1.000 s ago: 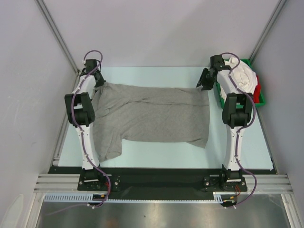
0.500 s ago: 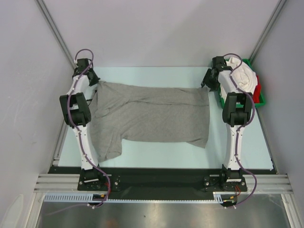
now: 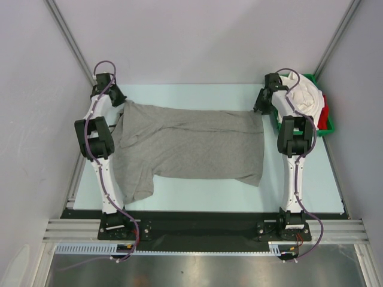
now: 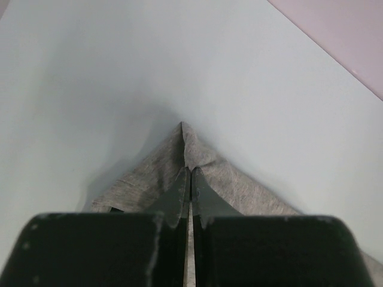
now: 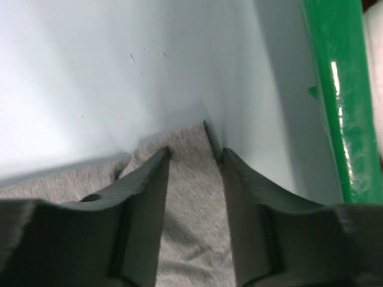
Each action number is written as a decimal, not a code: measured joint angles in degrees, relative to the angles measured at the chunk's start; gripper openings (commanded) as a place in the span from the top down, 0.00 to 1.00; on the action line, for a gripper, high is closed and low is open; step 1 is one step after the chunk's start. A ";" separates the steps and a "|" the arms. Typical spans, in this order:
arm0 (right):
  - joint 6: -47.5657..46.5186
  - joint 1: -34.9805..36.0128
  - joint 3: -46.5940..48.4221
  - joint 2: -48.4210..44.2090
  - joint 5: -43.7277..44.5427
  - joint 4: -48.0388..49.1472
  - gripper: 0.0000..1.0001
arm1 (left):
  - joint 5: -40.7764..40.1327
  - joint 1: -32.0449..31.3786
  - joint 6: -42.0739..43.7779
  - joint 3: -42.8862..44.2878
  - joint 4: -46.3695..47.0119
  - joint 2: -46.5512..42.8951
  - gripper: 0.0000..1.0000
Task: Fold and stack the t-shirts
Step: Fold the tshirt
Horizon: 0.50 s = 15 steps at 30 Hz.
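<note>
We see a grey t-shirt [image 3: 191,143] spread flat on the worktop [image 3: 209,194]. Our left fingers [image 4: 178,200] pinch its far left corner shut. Our right fingers [image 5: 146,197] stand apart, straddling its far right corner.

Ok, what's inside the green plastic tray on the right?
The green plastic tray holds a heap of crumpled white cotton t-shirts, with a red one showing at its near right edge. Whatever lies under the heap is covered; the right arm hides part of the tray's left wall.
</note>
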 measured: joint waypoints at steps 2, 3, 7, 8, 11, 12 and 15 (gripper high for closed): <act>-0.15 0.04 0.00 0.28 -0.17 0.26 0.71 | 0.04 0.09 -0.04 -0.02 0.04 0.00 1.00; -0.35 0.04 0.00 0.42 -0.17 0.50 0.77 | 0.04 0.15 -0.07 -0.02 0.07 0.00 1.00; 0.61 0.02 0.00 0.76 0.17 1.46 1.00 | 0.24 0.81 -0.90 -0.63 0.85 0.00 1.00; 1.18 0.04 0.00 0.76 0.94 1.42 1.00 | 0.24 1.03 -1.11 -0.79 0.90 0.00 0.99; 3.06 0.44 0.00 0.76 4.24 1.53 1.00 | 0.22 1.99 -1.84 -0.96 1.25 0.39 1.00; 3.58 0.61 0.00 0.76 5.53 1.57 1.00 | 0.24 2.34 -2.14 -0.96 1.38 0.55 1.00; 5.14 1.03 0.00 0.76 9.42 1.57 1.00 | 0.24 3.43 -3.15 -0.96 1.66 1.16 0.99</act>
